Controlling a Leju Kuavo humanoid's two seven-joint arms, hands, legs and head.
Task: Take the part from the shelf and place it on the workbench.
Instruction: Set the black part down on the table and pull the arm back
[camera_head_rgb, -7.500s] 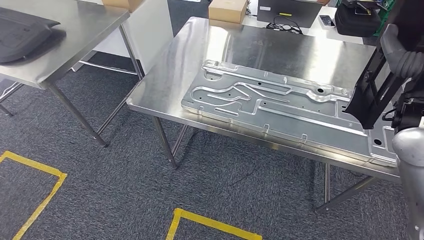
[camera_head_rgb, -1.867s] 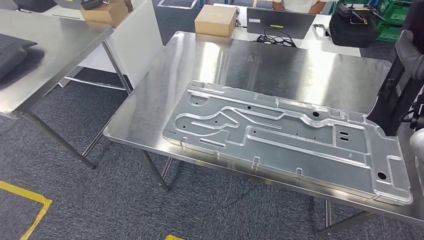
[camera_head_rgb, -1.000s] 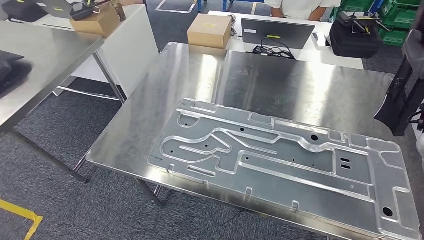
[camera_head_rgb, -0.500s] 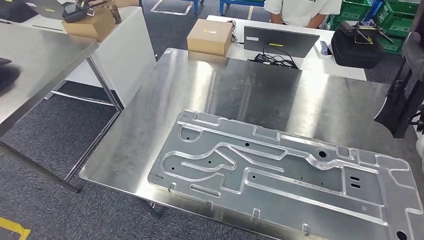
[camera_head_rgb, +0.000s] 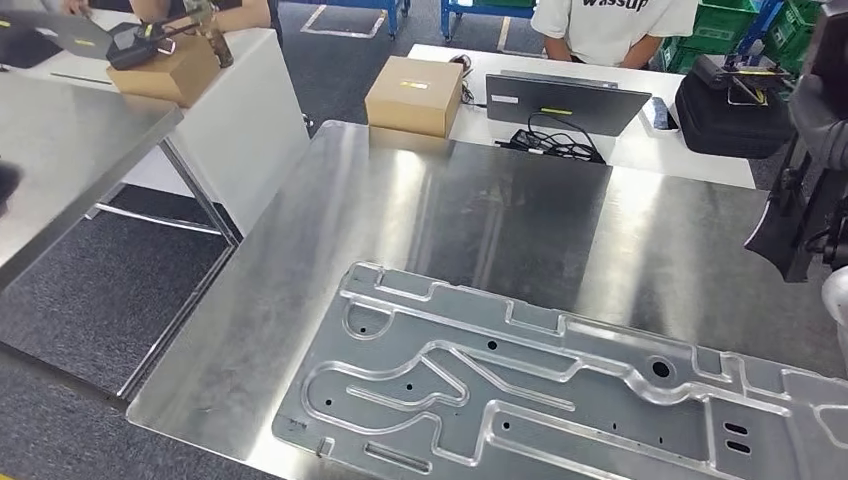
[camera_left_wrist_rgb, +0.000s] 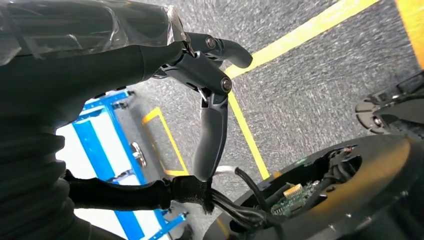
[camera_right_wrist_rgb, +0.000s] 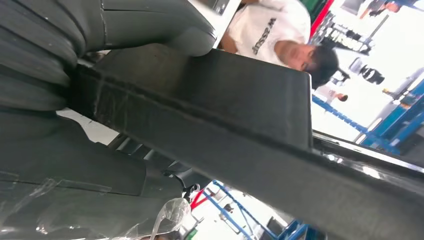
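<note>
The right hand (camera_right_wrist_rgb: 100, 60) is raised at the desk's (camera_head_rgb: 300, 260) right edge, its fingers (camera_right_wrist_rgb: 190, 42) clamped on the black part (camera_head_rgb: 800, 225), held off the surface. The left hand (camera_left_wrist_rgb: 200, 75) hangs over the floor, fingers apart, holding nothing.

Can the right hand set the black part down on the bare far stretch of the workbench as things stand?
Probably yes. The right hand holds the black part above the workbench edge, and that stretch beyond the metal panel looks free.
</note>
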